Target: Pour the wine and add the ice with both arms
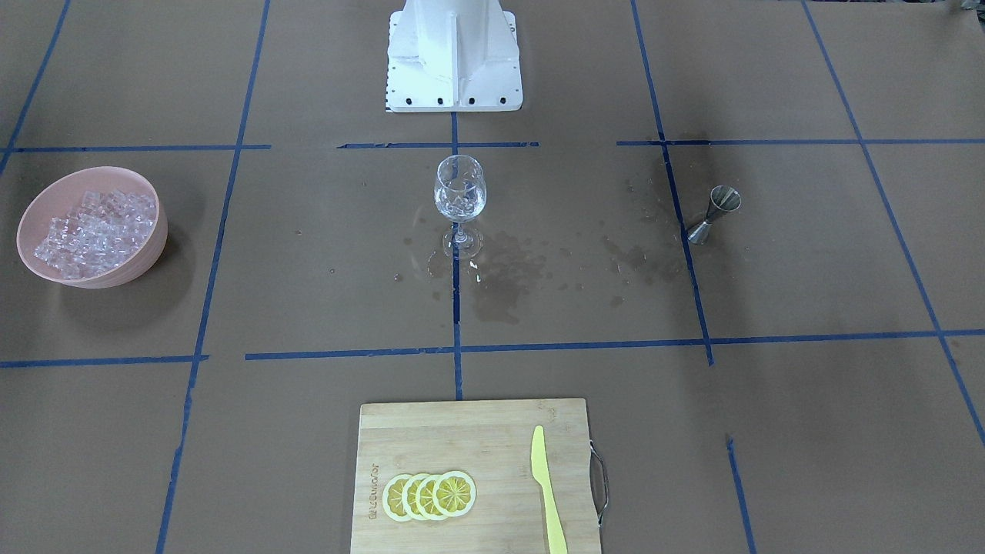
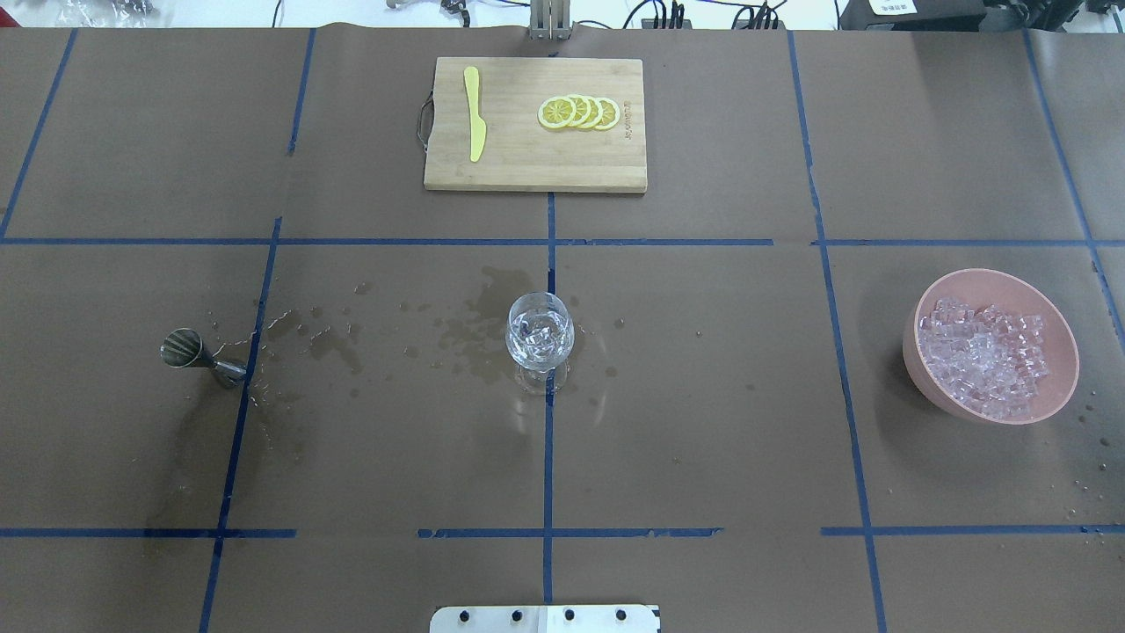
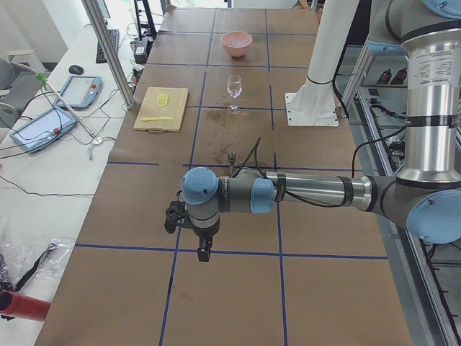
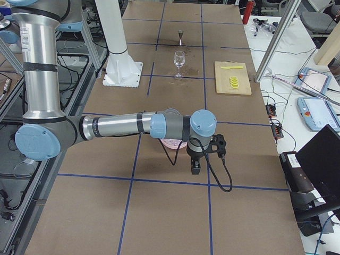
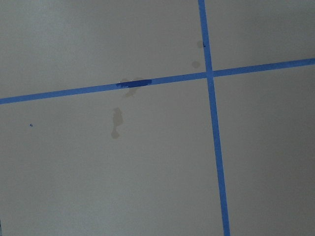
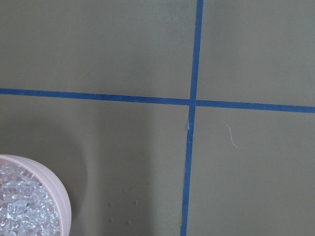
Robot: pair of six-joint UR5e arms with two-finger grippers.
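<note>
A clear wine glass (image 1: 459,192) stands at the table's middle and holds several ice cubes and a little clear liquid; it also shows in the overhead view (image 2: 540,332). A pink bowl (image 2: 993,274) heaped with ice (image 2: 989,360) sits on my right side. A steel jigger (image 2: 198,354) stands on my left side. My left gripper (image 3: 204,249) hangs over bare paper, far from the jigger, seen only in the left side view. My right gripper (image 4: 195,166) hangs beside the bowl, seen only in the right side view. I cannot tell whether either is open or shut.
A wooden cutting board (image 2: 527,167) at the far edge carries lemon slices (image 2: 580,112) and a yellow knife (image 2: 475,114). Dark wet stains (image 2: 334,338) spread between jigger and glass. The white pedestal (image 1: 454,61) stands at my base.
</note>
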